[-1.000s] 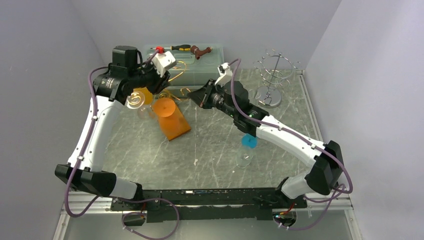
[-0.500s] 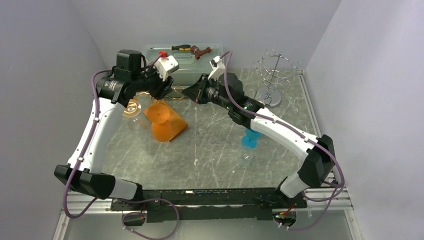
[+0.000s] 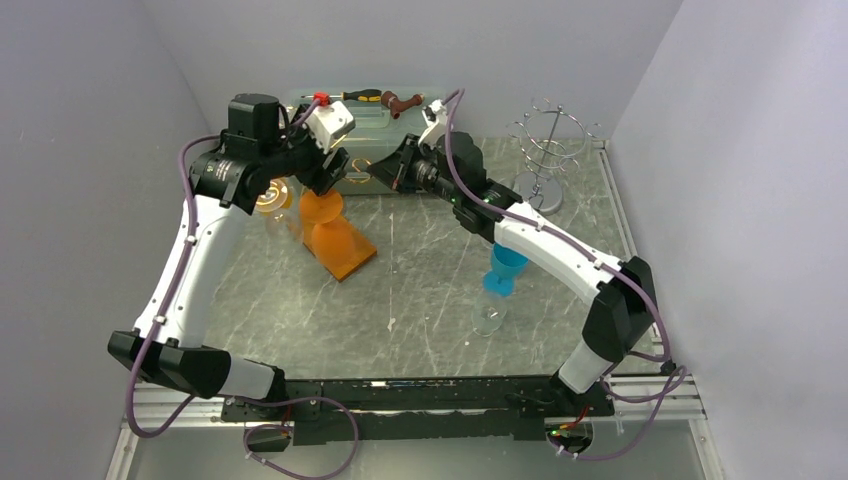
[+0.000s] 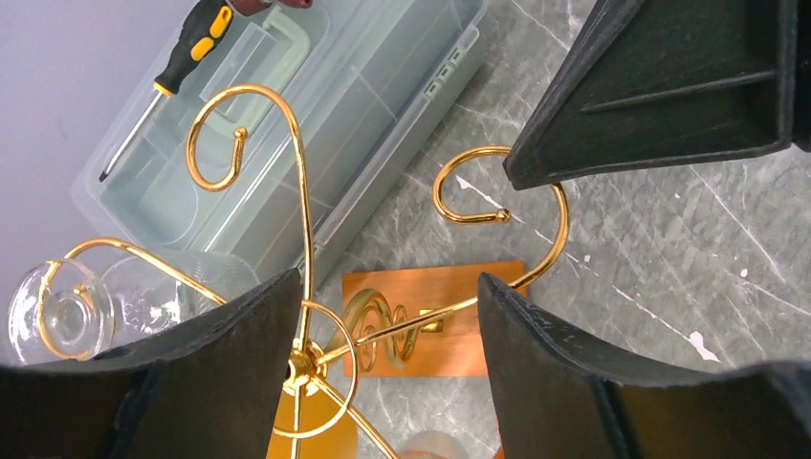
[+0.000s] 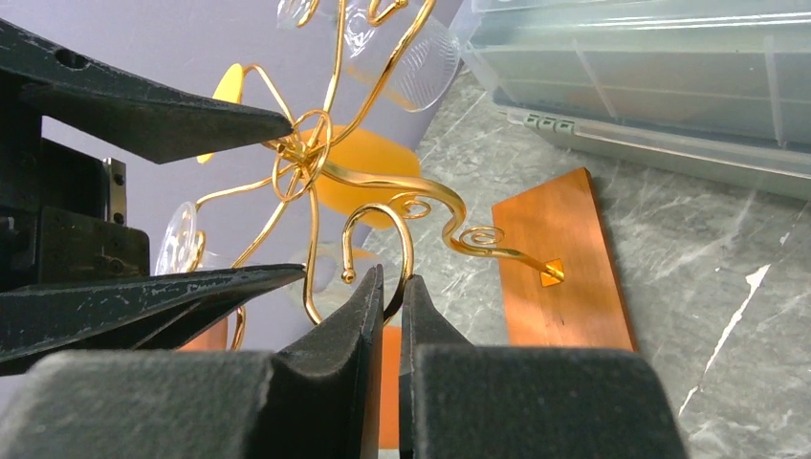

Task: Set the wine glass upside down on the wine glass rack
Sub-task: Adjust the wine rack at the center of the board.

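While the right claw (image 5: pixel 393 281) pinches one gold hook (image 5: pixel 379 207) and the left claw (image 4: pixel 387 283) gapes round the wine glass rack (image 5: pixel 564 249), a hard tug could topple it; the clear wine glass (image 3: pixel 488 318) stands well apart.

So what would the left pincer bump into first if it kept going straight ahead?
Probably the gold rack: its middle ring sits right inside the open left pincer, though depth is hard to judge here.
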`<state>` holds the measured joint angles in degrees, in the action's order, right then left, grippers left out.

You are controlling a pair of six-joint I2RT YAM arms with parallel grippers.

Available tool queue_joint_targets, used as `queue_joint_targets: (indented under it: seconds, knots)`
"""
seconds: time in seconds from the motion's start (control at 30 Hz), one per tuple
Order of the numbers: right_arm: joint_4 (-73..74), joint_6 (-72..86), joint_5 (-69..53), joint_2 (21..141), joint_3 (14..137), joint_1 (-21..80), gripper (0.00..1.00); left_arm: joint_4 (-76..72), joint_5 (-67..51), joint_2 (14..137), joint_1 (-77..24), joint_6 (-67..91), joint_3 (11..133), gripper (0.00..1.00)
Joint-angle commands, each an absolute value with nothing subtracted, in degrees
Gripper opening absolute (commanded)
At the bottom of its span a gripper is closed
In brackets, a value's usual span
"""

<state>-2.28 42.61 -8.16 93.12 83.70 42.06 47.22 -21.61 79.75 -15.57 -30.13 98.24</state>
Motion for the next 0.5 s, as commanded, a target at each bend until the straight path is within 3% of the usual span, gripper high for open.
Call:
queue_joint_targets:
  seconds: [0.0,0.23,0.47]
  knots:
    - [-2.1,39.6,-8.5,93.9,86.4,41.6,0.04,47.3,-20.0,79.5,-15.6,-27.8,101.9,0.74]
    - [-2.4,39.2,-8.4,93.4,87.3,40.7,0.26,46.9,-10.8,78.2,-15.6,-27.2,100.5,0.67]
    - [-2.3,38.1,-8.0,89.6,86.2,39.3,0.37,47.7,-6.9,78.0,-14.7,-26.9,99.7,0.55]
